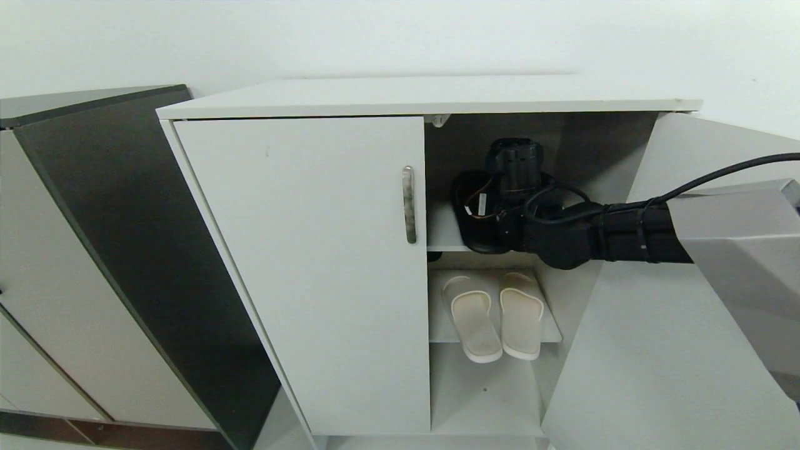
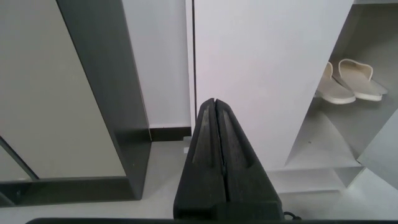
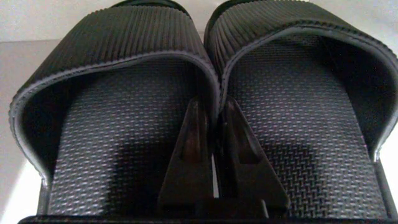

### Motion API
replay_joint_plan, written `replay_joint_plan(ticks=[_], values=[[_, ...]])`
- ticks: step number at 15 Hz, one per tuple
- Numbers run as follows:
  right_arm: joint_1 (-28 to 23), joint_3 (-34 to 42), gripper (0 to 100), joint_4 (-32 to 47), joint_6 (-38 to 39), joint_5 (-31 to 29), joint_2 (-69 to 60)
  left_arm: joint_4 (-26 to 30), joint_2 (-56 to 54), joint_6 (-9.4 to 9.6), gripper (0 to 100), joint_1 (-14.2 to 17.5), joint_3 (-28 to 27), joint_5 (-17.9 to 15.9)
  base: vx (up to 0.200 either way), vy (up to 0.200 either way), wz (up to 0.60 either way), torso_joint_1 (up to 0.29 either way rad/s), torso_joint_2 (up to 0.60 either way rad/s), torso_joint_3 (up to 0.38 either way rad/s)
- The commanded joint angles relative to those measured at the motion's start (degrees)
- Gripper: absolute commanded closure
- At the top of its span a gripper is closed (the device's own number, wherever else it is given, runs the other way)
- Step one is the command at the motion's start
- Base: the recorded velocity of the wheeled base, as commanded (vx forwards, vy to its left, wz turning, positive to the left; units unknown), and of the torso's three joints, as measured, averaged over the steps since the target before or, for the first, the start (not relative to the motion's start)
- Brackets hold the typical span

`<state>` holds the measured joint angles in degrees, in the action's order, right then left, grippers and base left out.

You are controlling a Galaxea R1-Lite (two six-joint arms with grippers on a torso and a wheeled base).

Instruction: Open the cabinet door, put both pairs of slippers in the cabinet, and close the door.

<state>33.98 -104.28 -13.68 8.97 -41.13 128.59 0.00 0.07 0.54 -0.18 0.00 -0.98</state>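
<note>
- Two black slippers (image 1: 470, 215) sit on the cabinet's (image 1: 406, 94) upper shelf (image 1: 442, 236), right gripper (image 3: 214, 107) pinched on their touching inner walls.
- White slippers (image 1: 494, 319) overhang the middle shelf's (image 1: 439, 325) front edge.
- Left gripper (image 2: 215, 106) pressed closed, empty.

Your right arm (image 1: 600, 236) has a pale grey, boxy forearm shell (image 1: 737, 231) that gives way to a matt black, rounded wrist section. A thick black cable (image 1: 719, 174) runs along it. Black ties bind the cable to the dark section, and it loops near the wrist. Past that you see a black cylindrical housing (image 1: 515, 159), with a small white label (image 1: 482, 204) and thin reddish wires beside it. Your left pincer (image 2: 215, 104) is two black wedge-shaped fingers with lengthwise grooves, tapering to the tips. Your right pincer (image 3: 214, 106) has two black triangular fingers on a black base bar.
</note>
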Motion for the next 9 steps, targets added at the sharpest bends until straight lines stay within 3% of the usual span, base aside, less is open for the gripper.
replay_joint_plan(ticks=[1, 8, 9], values=[[-0.23, -0.31, 100, -0.03, 0.08, 0.00, 0.79, 0.00, 0.01, -0.01, 100, 0.01, 0.00, 0.01, 0.000, 0.000, 0.00, 0.000, 0.00, 0.000], [-0.31, -0.31, 100, 1.11, 0.26, 0.00, 0.79, 0.00, 0.01, -0.01, 100, 0.01, 0.00, 0.10, 0.000, 0.000, 0.00, 0.000, 0.00, 0.000], [-0.23, -0.31, 0, 1.20, 0.26, 0.00, 0.79, 0.00, 0.01, -0.01, 100, 0.01, 0.00, 0.01, 0.000, 0.000, 0.00, 0.000, 0.00, 0.000]])
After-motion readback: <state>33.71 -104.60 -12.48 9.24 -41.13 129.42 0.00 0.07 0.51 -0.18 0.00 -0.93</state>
